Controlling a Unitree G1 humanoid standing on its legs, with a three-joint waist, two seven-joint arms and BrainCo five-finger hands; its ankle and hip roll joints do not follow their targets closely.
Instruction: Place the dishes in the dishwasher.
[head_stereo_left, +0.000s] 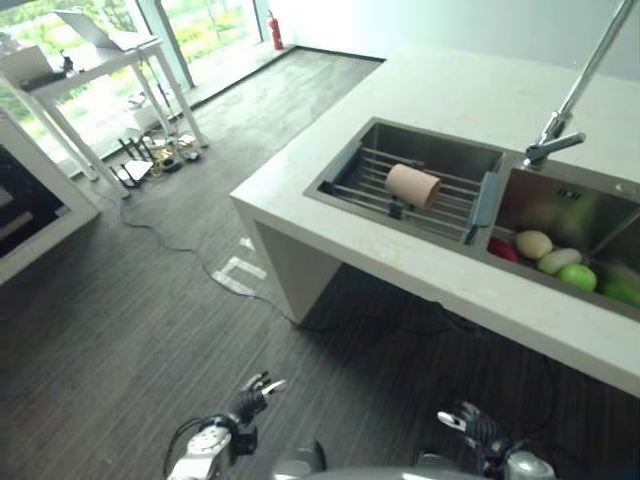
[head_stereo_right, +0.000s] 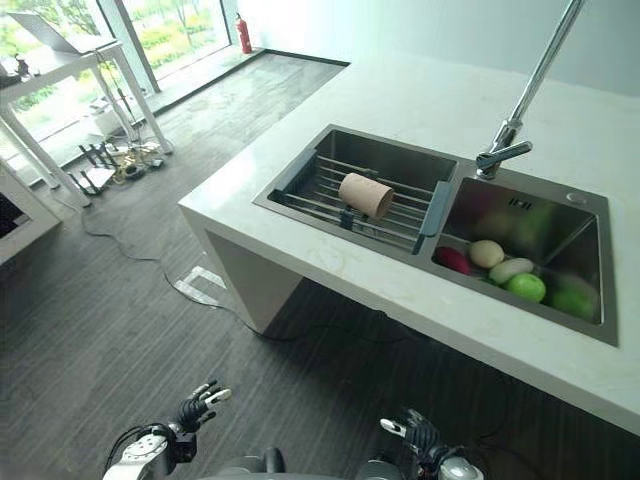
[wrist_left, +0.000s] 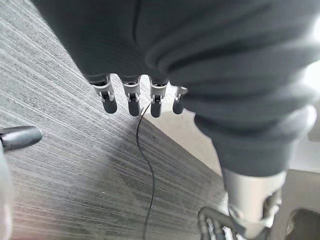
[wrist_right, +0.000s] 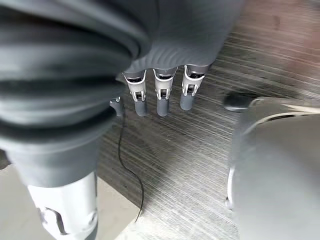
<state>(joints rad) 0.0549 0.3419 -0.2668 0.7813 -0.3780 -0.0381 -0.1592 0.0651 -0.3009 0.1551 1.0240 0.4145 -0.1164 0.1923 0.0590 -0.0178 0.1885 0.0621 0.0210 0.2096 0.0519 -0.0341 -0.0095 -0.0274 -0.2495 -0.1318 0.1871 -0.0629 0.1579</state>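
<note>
A tan cup (head_stereo_left: 413, 185) lies on its side on a wire rack (head_stereo_left: 400, 192) across the left basin of a steel sink (head_stereo_right: 350, 150) set in a white counter (head_stereo_left: 440, 95). The right basin holds several pieces of fruit (head_stereo_right: 505, 270), red, beige and green. My left hand (head_stereo_left: 255, 393) hangs low above the dark floor, far short of the counter, fingers relaxed and holding nothing (wrist_left: 131, 97). My right hand (head_stereo_left: 470, 425) hangs likewise at the lower right, its fingers (wrist_right: 162, 95) straight and free.
A tall tap (head_stereo_left: 570, 105) rises behind the sink. A white table (head_stereo_left: 95, 65) with clutter beneath stands by the windows at the far left. A white cabinet edge (head_stereo_left: 30, 215) juts in at the left. A red fire extinguisher (head_stereo_left: 275, 30) stands by the far wall.
</note>
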